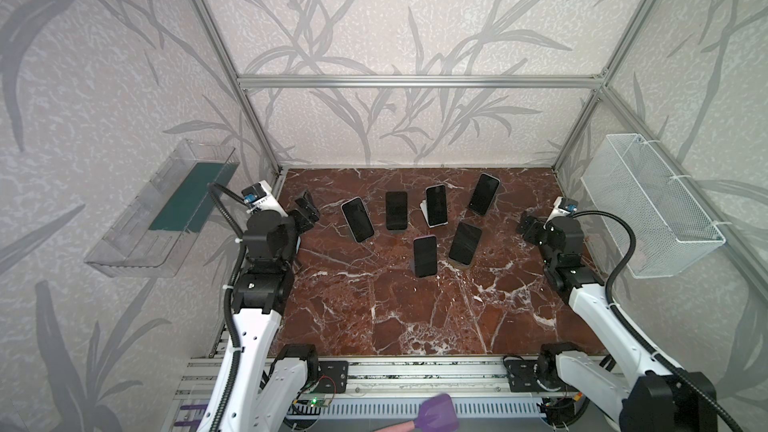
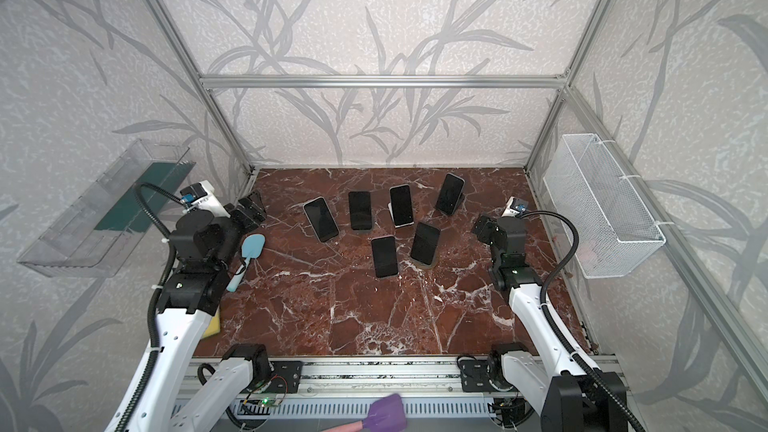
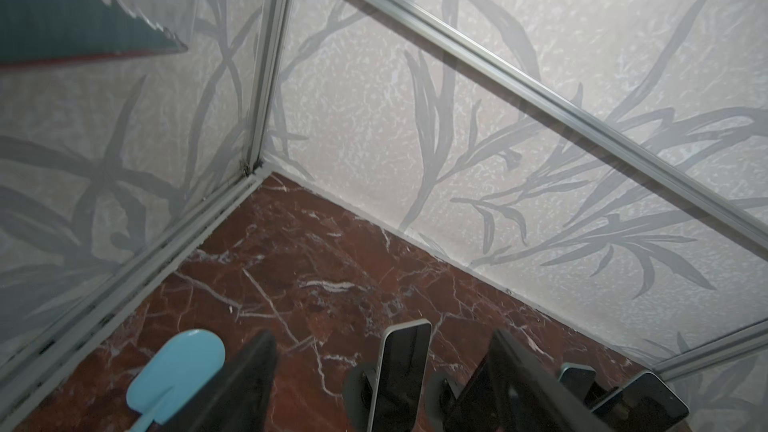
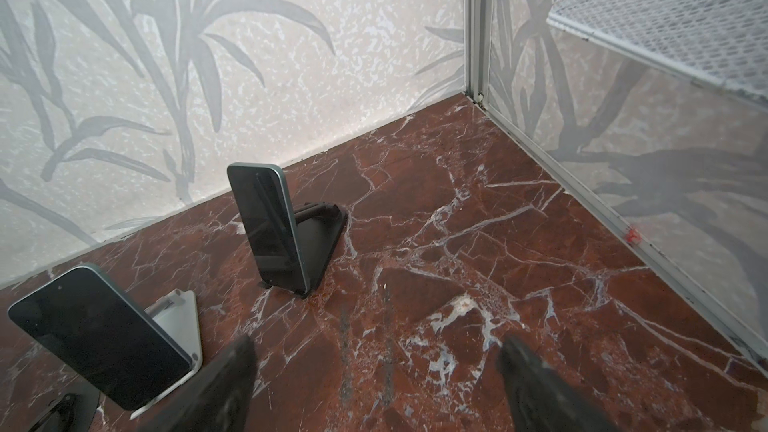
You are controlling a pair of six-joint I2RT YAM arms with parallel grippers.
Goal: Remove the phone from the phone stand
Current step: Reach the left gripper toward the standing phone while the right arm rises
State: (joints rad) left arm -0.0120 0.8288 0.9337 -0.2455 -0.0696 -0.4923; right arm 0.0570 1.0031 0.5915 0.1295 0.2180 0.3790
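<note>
Several dark-screened phones lean on stands mid-table in both top views, among them a phone [image 1: 358, 219] nearest my left gripper [image 1: 306, 211] and a phone [image 1: 483, 194] on a black phone stand [image 4: 324, 234] nearest my right gripper [image 1: 527, 226]. The left gripper [image 3: 382, 342] is open. A phone [image 3: 405, 367] on a dark stand shows between its fingers but farther off, untouched. The right gripper [image 4: 376, 351] is open over bare marble, with the upright phone [image 4: 270, 226] ahead and another phone [image 4: 99, 338] on a white stand [image 4: 178, 317] beside it.
A light blue spatula [image 2: 249, 251] and a yellow sponge [image 2: 214, 322] lie by the left arm. A clear bin [image 1: 158, 218] hangs on the left wall and a white mesh basket [image 1: 648, 201] on the right wall. A purple spatula [image 1: 438, 411] lies beyond the front rail.
</note>
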